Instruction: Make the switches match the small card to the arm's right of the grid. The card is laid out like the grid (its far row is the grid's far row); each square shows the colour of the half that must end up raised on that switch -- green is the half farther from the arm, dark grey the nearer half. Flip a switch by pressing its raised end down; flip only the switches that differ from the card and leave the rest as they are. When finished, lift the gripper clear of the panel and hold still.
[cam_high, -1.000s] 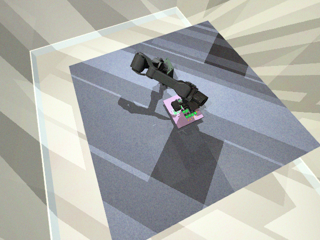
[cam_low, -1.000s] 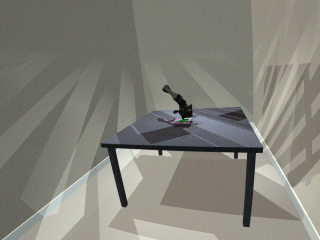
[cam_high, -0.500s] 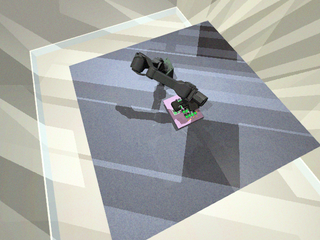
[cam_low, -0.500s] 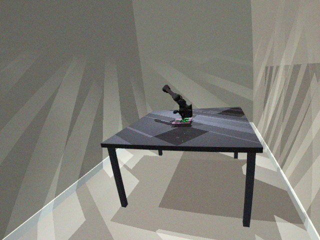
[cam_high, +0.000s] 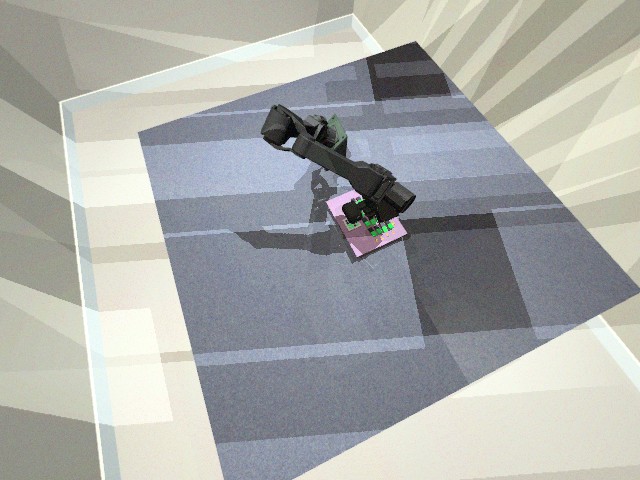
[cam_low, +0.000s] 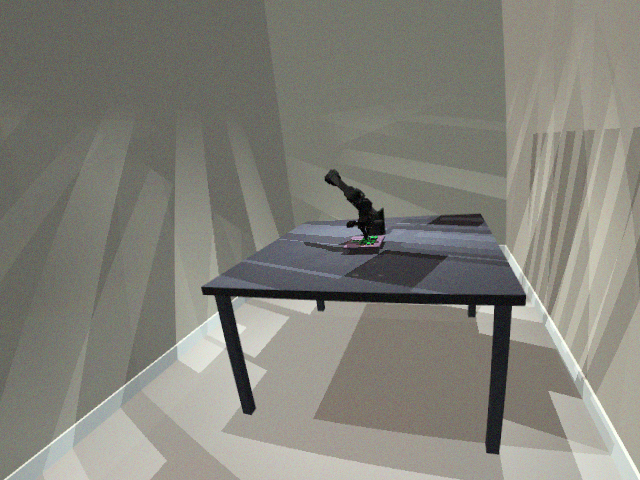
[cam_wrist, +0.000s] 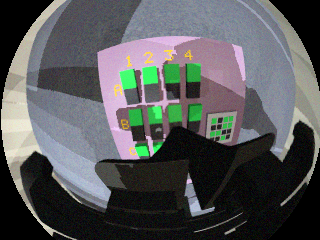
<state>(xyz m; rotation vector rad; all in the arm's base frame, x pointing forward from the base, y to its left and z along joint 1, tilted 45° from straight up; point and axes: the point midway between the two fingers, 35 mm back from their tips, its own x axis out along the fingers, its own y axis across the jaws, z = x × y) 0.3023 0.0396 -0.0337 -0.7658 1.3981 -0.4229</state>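
Note:
The pink panel (cam_high: 363, 249) (cam_wrist: 107, 65) carries a grid of green and dark grey rocker switches. Rows A and B show in the wrist view, including switch A1 (cam_wrist: 128, 80) and switch B4 (cam_wrist: 195, 112). Row C is partly hidden by the fingers, and anything nearer is hidden. Which halves are raised is hard to tell. The small card (cam_wrist: 221, 127) (cam_high: 352, 224) lies right of the grid; its far row looks green, dark, green, green. My gripper (cam_wrist: 176, 130) (cam_low: 366, 236) is shut and empty, its tips low over the nearer part of the grid. Contact with a switch cannot be told.
The panel lies on the blue-grey table (cam_high: 289, 299) (cam_low: 289, 268). The arm's base (cam_high: 338, 134) stands behind the panel. Yellow labels mark columns 1, 2, 3 and the one after, and the rows. Hard shadows cross the panel and table.

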